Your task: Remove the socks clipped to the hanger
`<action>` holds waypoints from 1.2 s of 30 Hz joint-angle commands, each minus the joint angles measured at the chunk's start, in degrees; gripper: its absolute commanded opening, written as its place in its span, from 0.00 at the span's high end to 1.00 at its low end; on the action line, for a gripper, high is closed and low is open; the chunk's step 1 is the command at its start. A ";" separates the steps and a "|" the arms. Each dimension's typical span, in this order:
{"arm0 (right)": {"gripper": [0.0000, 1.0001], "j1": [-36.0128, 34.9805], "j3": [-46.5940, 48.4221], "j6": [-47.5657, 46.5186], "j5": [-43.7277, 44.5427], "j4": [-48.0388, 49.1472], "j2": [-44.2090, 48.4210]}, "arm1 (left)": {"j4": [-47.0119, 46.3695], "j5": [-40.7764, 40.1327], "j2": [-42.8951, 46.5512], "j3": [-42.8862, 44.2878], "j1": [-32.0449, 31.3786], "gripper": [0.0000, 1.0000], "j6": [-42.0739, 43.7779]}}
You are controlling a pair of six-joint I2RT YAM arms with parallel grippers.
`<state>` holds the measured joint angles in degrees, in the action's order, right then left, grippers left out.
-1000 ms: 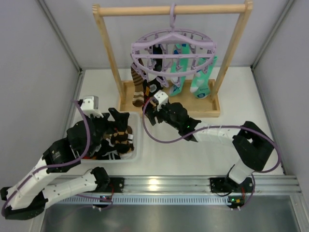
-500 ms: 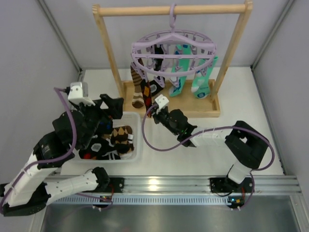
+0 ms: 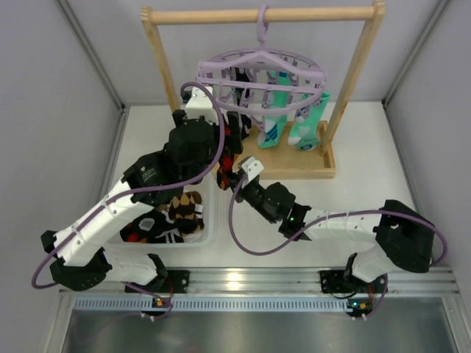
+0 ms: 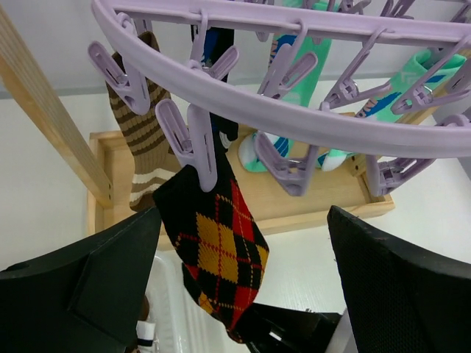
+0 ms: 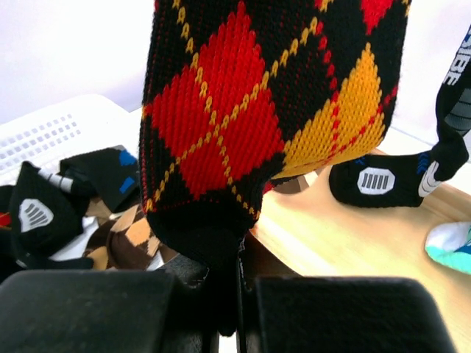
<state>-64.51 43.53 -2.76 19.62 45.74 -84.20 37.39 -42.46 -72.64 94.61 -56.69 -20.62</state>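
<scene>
The lavender hanger [image 4: 294, 118] hangs by its hook from the wooden rail. A black, red and yellow argyle sock [image 4: 221, 250] dangles from one of its clips. My right gripper [image 5: 237, 287] is shut on that sock's black toe [image 5: 213, 243], from below. My left gripper [image 4: 244, 213] is open, its fingers [image 4: 88, 279] standing wide on either side of the same sock, just under the ring. A brown striped sock [image 4: 140, 132], a dark sock [image 5: 383, 180] and teal-mint socks [image 3: 309, 121] also hang clipped.
The wooden rail frame [image 3: 165, 81] and its base board [image 3: 324, 165] stand behind the hanger. A white basket [image 3: 213, 220] at the left holds several loose socks. Grey walls close in both sides.
My left arm swung up from over the basket to the hanger, jaws still open. My right gripper closed on the argyle sock's toe. The hanger shifted slightly left.
</scene>
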 commanded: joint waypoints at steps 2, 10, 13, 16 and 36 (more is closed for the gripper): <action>1.00 -0.70 -2.04 2.41 -2.38 -0.56 5.18 | -5.92 4.73 2.76 1.55 2.97 0.02 1.64; 1.00 -0.62 -4.50 5.31 -6.07 -3.10 9.67 | -12.50 21.00 4.70 -3.99 11.24 0.03 3.66; 1.00 -0.53 -5.47 6.28 -7.48 -3.20 11.08 | -14.97 24.34 5.49 -5.74 13.09 0.06 3.57; 1.00 -0.62 -6.17 7.68 -9.85 -3.28 12.31 | -16.82 27.50 6.02 -7.24 14.93 0.09 3.13; 1.00 -0.53 -6.53 9.97 -16.10 -3.90 14.68 | -25.78 47.73 3.74 -11.46 25.22 0.34 -0.56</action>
<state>-64.51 36.67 6.28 5.43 40.58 -70.89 17.28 1.48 -68.31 83.24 -32.05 -20.23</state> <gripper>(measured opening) 0.017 0.657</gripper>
